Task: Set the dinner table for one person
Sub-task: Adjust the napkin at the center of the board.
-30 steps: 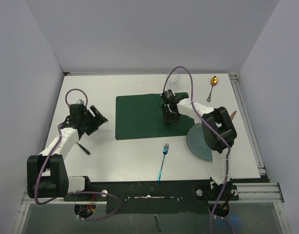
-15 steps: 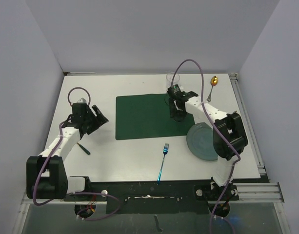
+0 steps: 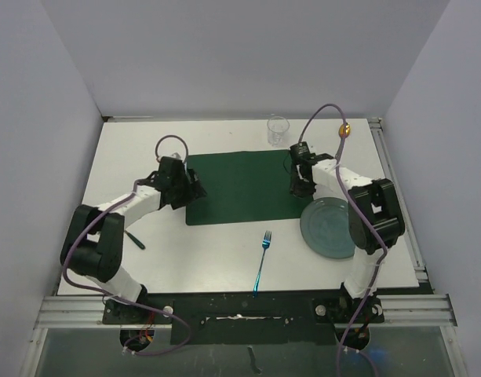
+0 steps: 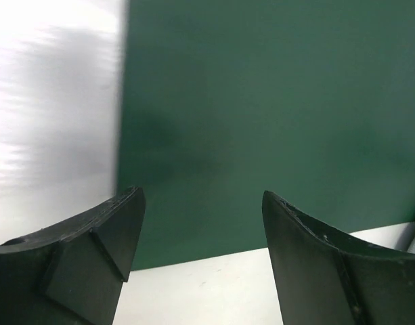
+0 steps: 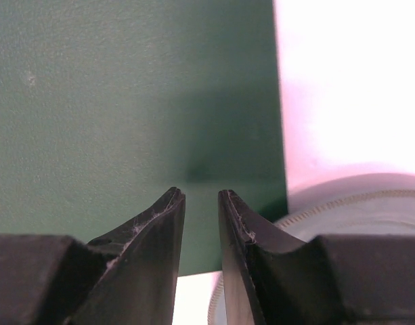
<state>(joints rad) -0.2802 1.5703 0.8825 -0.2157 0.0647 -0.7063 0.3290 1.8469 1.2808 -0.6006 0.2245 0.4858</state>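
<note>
Left gripper (image 4: 202, 200): matte black jaws spread wide, empty, above the left edge of the smooth dark green mat (image 3: 240, 188). Right gripper (image 5: 200, 194): jaws nearly together with a narrow gap, nothing between, at the mat's right edge beside the round grey plate (image 3: 328, 229). The mat lies mid-table (image 3: 130, 149), on its matte white surface. Spoon (image 3: 344, 129): only the gold bowl shows.

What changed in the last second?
Left gripper swung right to the left edge of the mat, open and empty. Right gripper shifted right to its right edge beside the plate, holding nothing. Mat, plate, fork, glass, spoon unmoved.
</note>
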